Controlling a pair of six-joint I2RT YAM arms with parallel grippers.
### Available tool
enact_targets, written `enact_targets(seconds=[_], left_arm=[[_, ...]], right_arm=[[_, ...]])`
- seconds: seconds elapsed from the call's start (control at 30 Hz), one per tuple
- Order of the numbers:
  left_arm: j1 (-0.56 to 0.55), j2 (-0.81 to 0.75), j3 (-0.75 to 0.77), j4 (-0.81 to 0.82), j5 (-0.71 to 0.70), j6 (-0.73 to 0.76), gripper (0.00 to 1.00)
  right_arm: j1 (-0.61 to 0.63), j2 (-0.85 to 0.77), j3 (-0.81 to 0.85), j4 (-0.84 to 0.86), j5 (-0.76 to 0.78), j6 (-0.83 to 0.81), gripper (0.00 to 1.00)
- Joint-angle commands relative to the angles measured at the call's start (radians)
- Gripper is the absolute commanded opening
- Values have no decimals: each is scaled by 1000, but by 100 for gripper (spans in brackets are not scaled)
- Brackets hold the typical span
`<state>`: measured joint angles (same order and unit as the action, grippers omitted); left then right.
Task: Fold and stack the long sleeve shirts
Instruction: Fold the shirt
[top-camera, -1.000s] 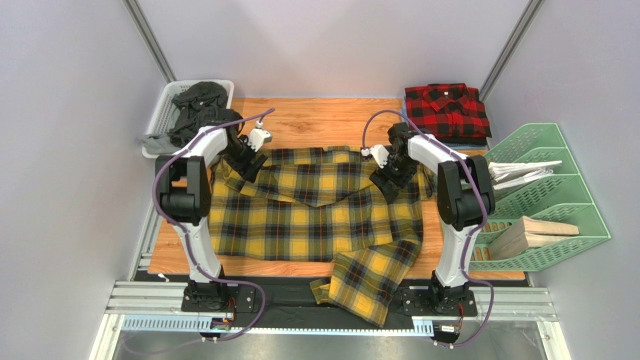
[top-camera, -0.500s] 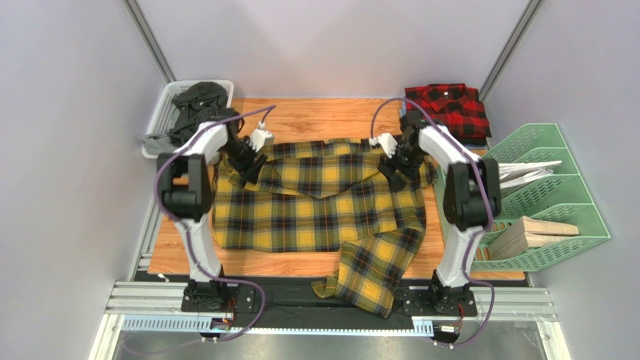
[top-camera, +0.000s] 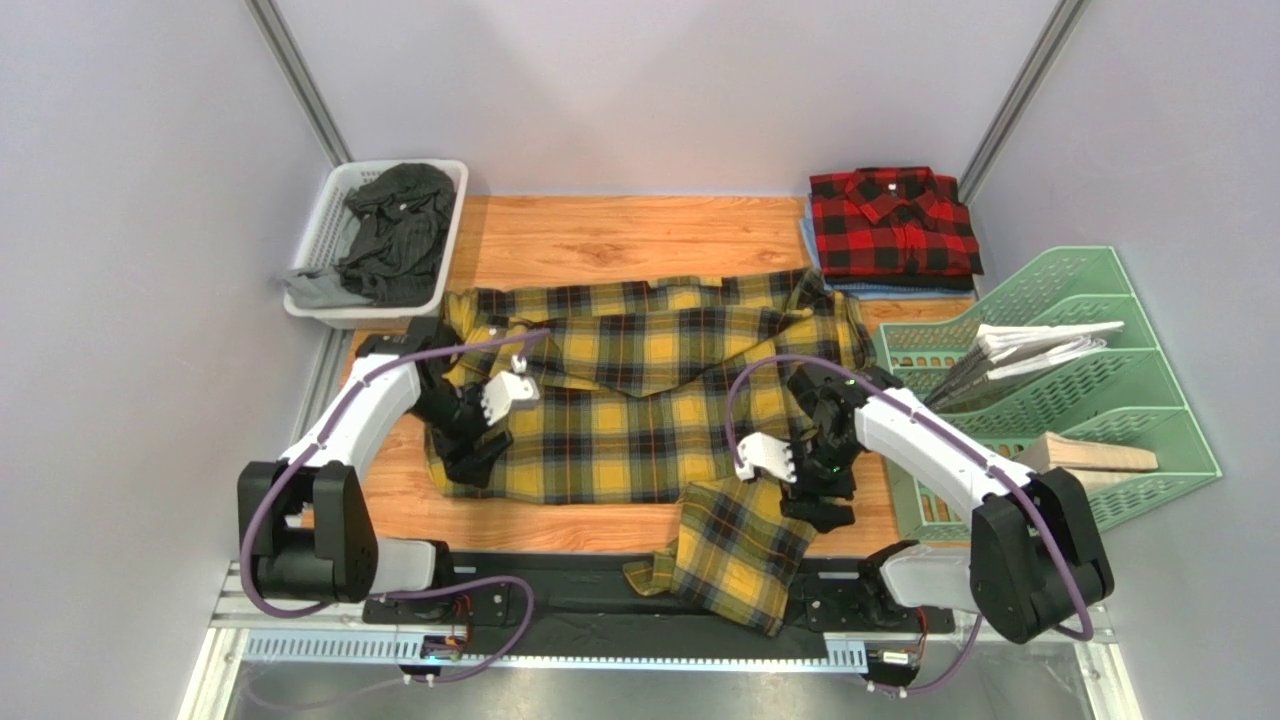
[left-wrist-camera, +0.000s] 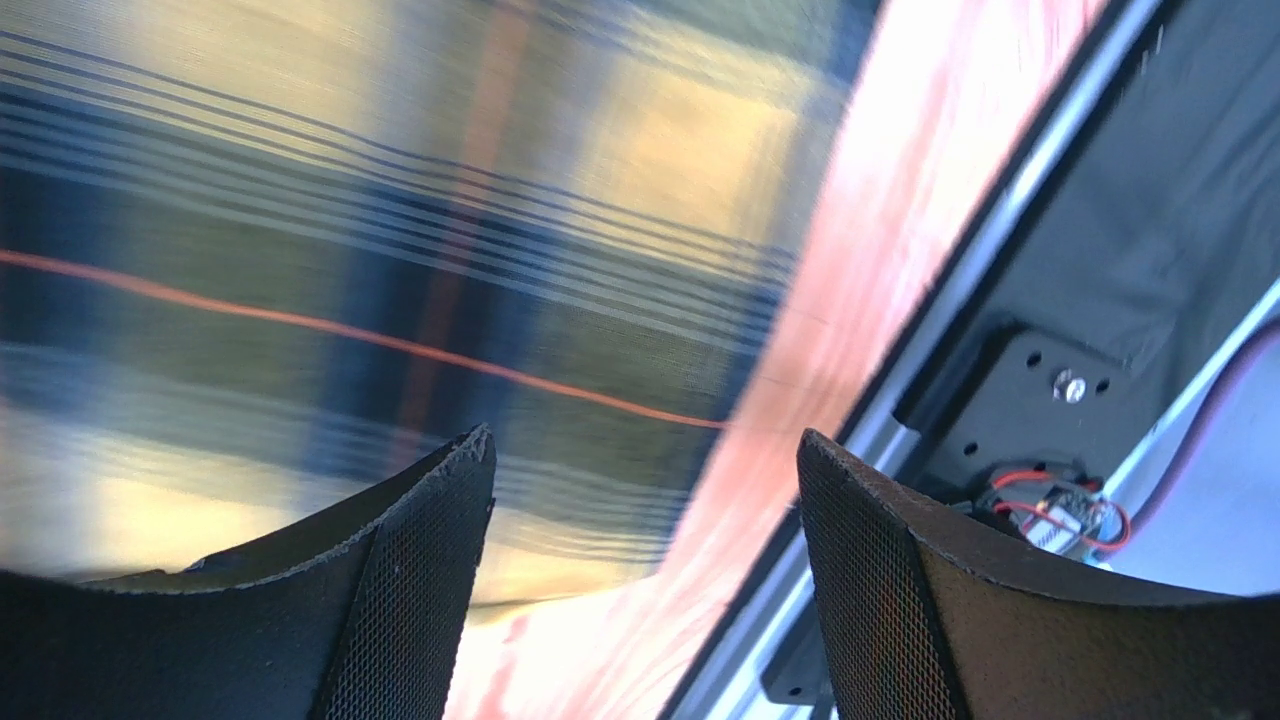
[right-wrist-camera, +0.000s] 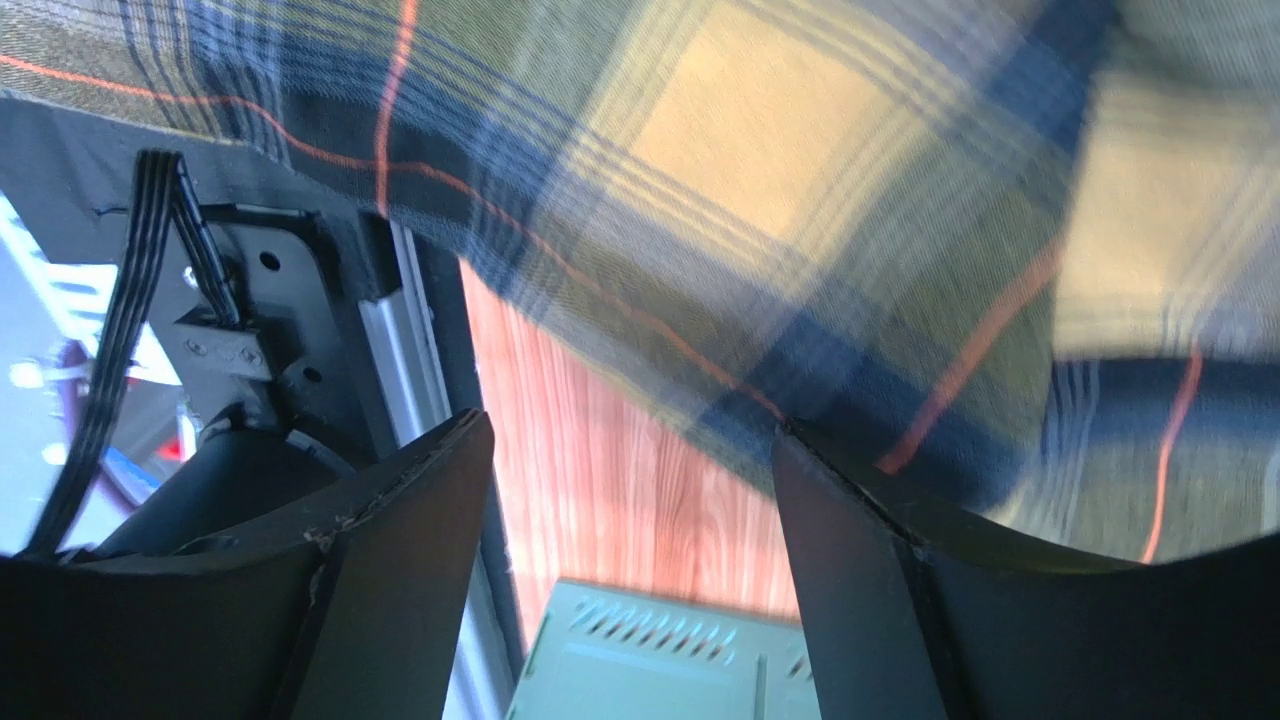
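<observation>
Basket (top-camera: 319, 233) overhead only, yellow shirt (top-camera: 646, 405) at wrists

No writing, label, brand, number or sign can be read anywhere: none is made out on the yellow plaid shirt (top-camera: 646, 405), the red plaid shirt (top-camera: 894, 222), the green file rack (top-camera: 1115, 282) or the white basket (top-camera: 320, 228).

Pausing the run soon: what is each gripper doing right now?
Left gripper: open, holding nothing, over the yellow shirt.
Right gripper: open, holding nothing.
</observation>
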<state>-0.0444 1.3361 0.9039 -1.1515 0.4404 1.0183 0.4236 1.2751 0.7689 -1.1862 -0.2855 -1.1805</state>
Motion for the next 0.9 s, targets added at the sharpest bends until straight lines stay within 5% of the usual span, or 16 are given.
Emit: enact_targets(seconds=[0.0,0.13,0.23,0.4,0.53,0.67,0.87], left_arm=[[9,-86,-104,41,-23,124,79],[60,-84,-152,49,-69,199,79],[103,-84,-181,41,-123,313,77],[129,-94,-220,84,-178,434,75],[129,-63,-233,121,-216,457,64],[127,-101,-306,159,-282,523,45],[127,-160,-263,43,-190,519,22]], right_arm=[[95,10,-34,129,19,-30,73],[142,56,-97,224,83,-1,70],[147,116,-121,283,126,36,58],[155,141,-126,322,155,96,26],[153,138,-125,329,174,139,2],[153,113,-132,318,177,160,0],[149,35,-100,237,148,197,0]])
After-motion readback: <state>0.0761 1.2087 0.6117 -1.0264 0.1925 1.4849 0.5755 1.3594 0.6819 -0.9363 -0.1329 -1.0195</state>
